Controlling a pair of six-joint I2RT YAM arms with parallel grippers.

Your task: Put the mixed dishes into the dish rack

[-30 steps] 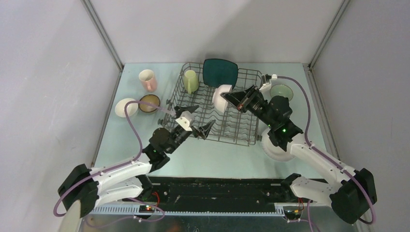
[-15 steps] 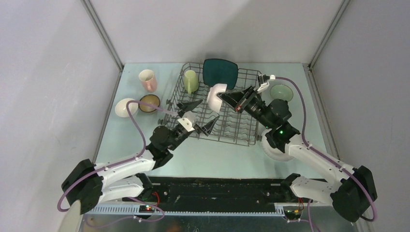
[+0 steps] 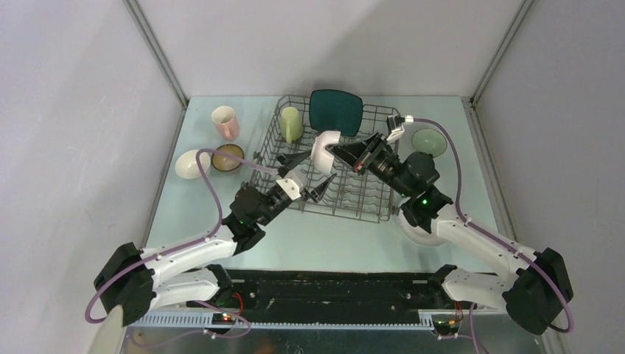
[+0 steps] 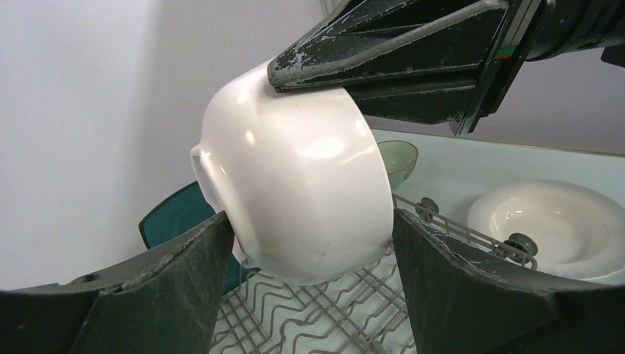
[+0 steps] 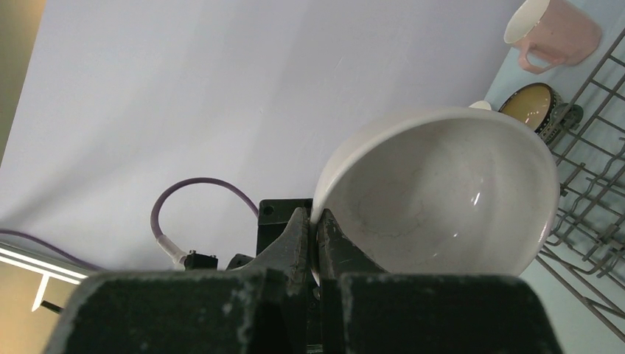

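Jaws of the right gripper (image 3: 333, 148) pinch the rim of a white bowl (image 3: 321, 143). It hangs tipped over the rack (image 3: 361, 196). Left gripper (image 3: 321, 165) jaws are wide apart, one on each side of the bowl.

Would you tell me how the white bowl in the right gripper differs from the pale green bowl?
The white bowl is pinched by its rim in the right gripper, tipped sideways above the dish rack; the pale green bowl sits upright and free on the table. Both are round bowls.
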